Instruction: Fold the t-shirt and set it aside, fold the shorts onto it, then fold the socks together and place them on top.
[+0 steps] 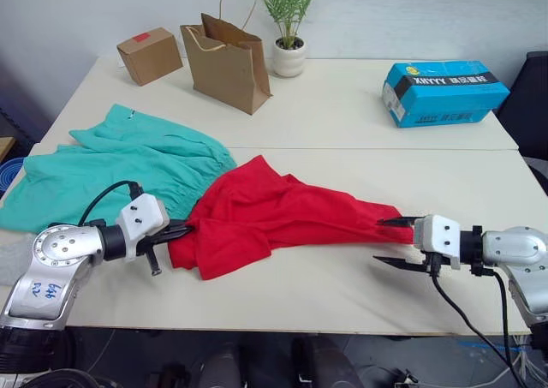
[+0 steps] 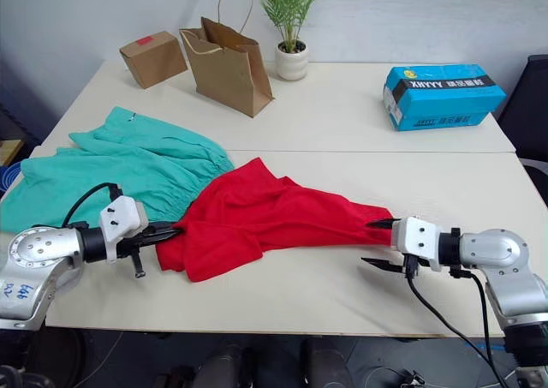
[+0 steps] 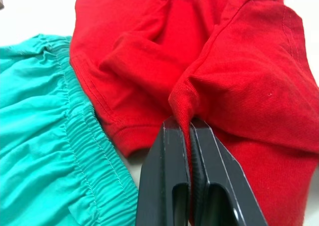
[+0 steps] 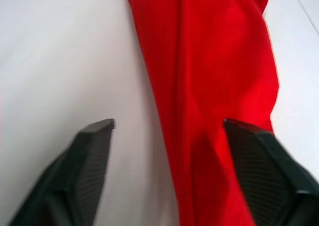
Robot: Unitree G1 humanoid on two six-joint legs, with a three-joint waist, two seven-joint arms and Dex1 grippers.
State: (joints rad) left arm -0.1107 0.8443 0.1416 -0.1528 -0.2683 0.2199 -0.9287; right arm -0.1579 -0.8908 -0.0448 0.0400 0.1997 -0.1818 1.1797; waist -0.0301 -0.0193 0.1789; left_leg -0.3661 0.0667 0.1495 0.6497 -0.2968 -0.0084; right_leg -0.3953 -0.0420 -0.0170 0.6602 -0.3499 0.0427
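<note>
Lying bunched and stretched across the front half of the counter point(image 1: 342, 122), the t-shirt point(image 1: 274, 212), drawn out into a long red band from the left tool point(image 1: 180, 231) toward the right tool point(image 1: 390, 242). Pinching a ridge of red cloth at the shirt's left end, that left tool, both black fingers point(image 3: 169, 186) pressed flat together with only the fabric between them. Gaping wide at the shirt's narrow right end, the right tool, one fingertip point(image 4: 249, 151) sitting over the red cloth and the other over bare counter, gripping nothing.

Spreading out rumpled on the left side of the counter, the shorts point(image 1: 128, 161), teal, gathered waistband running just beside the shirt's hem and touching it near the left tool. Peeking out at the counter's left front edge beside the left arm, a bit of light grey cloth point(image 1: 13, 259), too little showing to tell whether it is the socks.

Standing along the far side: a small cardboard box point(image 1: 149, 55) at the left, a brown paper bag point(image 1: 227, 58) with handles beside it, a potted plant point(image 1: 288, 28) in a white pot just behind the bag, and a blue carton point(image 1: 443, 92) well apart on the right.
</note>
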